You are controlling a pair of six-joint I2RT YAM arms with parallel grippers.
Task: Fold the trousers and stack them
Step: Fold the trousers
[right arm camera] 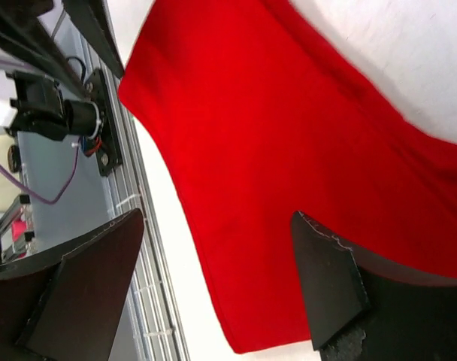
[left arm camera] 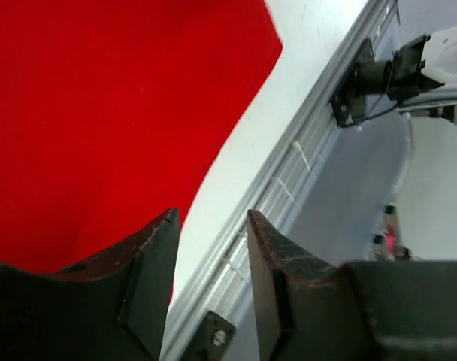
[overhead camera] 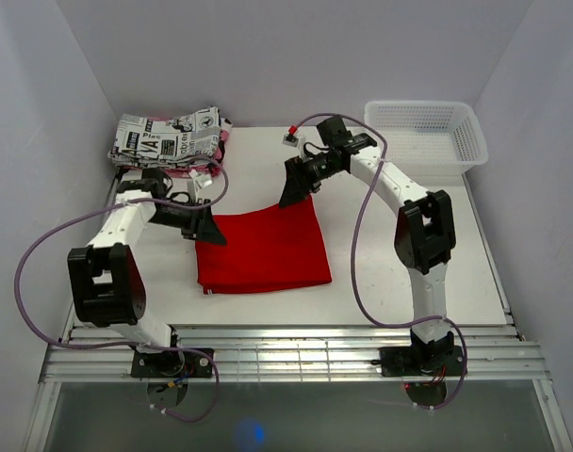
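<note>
Low, left arm [overhead camera: 126, 226] and right arm [overhead camera: 390, 188] over trousers [overhead camera: 263, 250], jaws apart

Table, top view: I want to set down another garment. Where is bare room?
Widest bare patch: between the trousers and the right arm, in front of the basket. A narrow strip runs between trousers and near rail. Crowded: back-left corner, around the newspaper-print garment and left gripper.

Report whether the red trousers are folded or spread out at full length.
Folded. The red trousers lie as one compact rectangle in the middle of the table, with no separate legs showing.
</note>
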